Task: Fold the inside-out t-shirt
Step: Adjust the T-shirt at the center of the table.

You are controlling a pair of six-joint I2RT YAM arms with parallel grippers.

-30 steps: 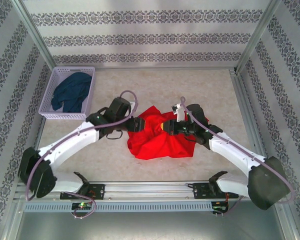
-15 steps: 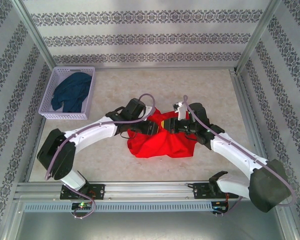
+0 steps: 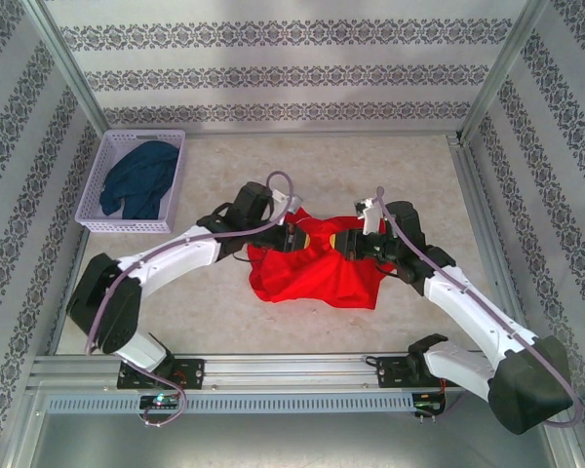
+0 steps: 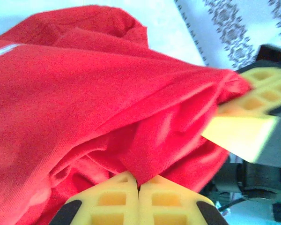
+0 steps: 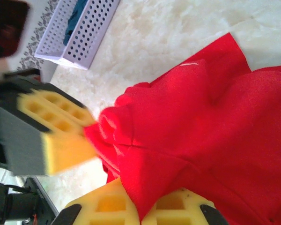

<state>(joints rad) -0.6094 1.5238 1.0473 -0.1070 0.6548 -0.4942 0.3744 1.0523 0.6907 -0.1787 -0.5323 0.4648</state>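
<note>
Two pairs of jaws clamped on the red t-shirt (image 3: 317, 278).
Both pinch folds at its far edge; the rest lies bunched on the desk (image 3: 370, 166).

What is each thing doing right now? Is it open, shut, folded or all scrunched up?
left end effector: shut, pinching the t-shirt.
right end effector: shut, pinching the t-shirt.
t-shirt: scrunched up, not folded yet, held by both end effectors.
basket: upright, with the blue garment in it.
blue garment: bunched up inside the basket.
</note>
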